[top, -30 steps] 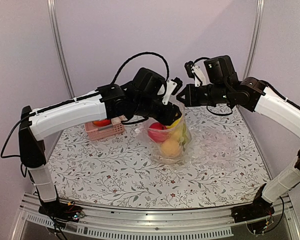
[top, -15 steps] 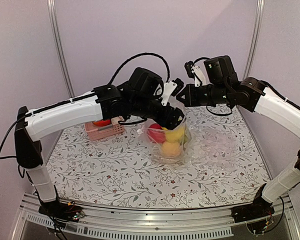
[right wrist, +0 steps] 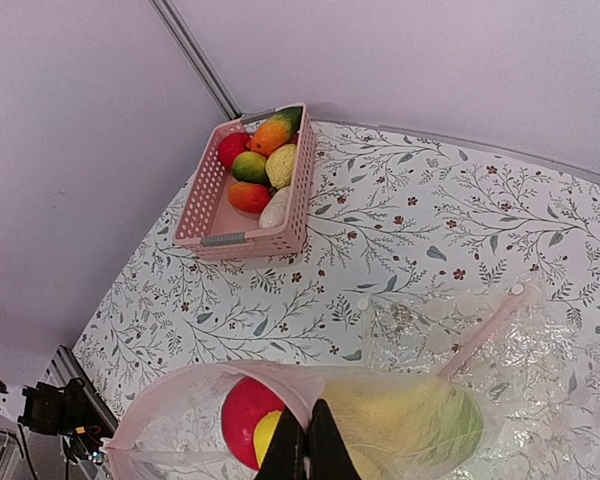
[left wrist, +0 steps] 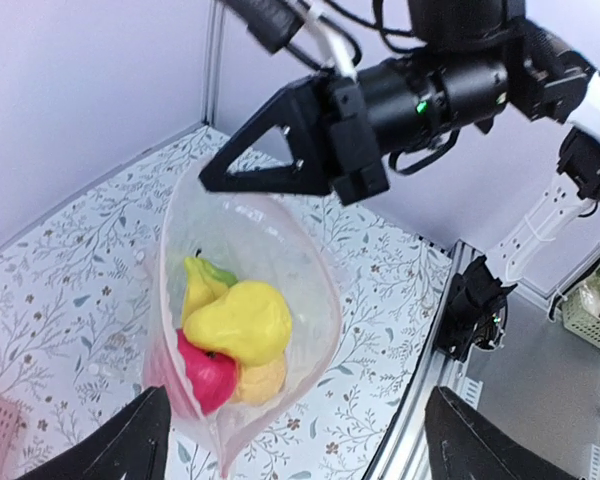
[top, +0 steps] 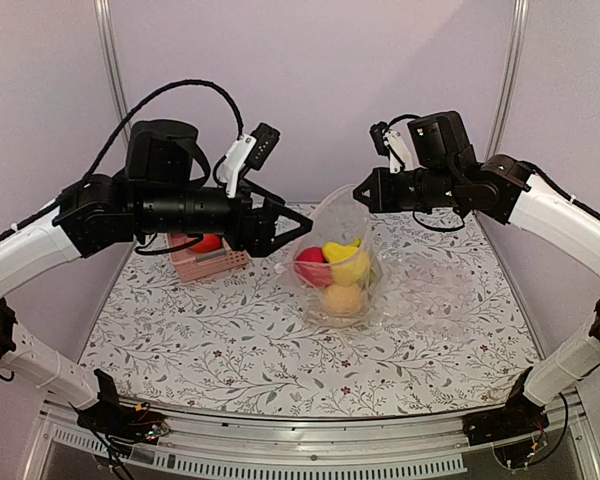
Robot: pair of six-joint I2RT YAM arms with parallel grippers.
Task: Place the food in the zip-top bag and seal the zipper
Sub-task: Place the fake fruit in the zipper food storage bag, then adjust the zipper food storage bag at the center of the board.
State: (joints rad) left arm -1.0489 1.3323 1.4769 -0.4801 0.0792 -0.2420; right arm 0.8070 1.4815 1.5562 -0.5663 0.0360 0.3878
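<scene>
The zip-top bag (top: 342, 262) stands upright with its mouth open. It holds food: a red apple (top: 311, 265), a yellow pear (top: 349, 263) and an orange fruit (top: 342, 299). My right gripper (top: 363, 196) is shut on the bag's top rim, which also shows in the right wrist view (right wrist: 305, 447). The pale pink zipper (right wrist: 220, 378) runs along that rim. My left gripper (top: 290, 236) is open and empty, just left of the bag and apart from it. In the left wrist view it (left wrist: 300, 450) looks into the bag (left wrist: 310, 300) at the pear (left wrist: 242, 322) and apple (left wrist: 205, 372).
A pink slatted basket (top: 212, 262) with more toy food stands at the back left; it also shows in the right wrist view (right wrist: 205, 215). A crinkled clear bag (top: 450, 285) lies flat to the right of the upright bag. The table's near edge is a metal rail (top: 310, 440).
My left gripper has come out of the bag and moved back to the left, now open. The yellow pear stays in the bag. The right arm has not moved.
</scene>
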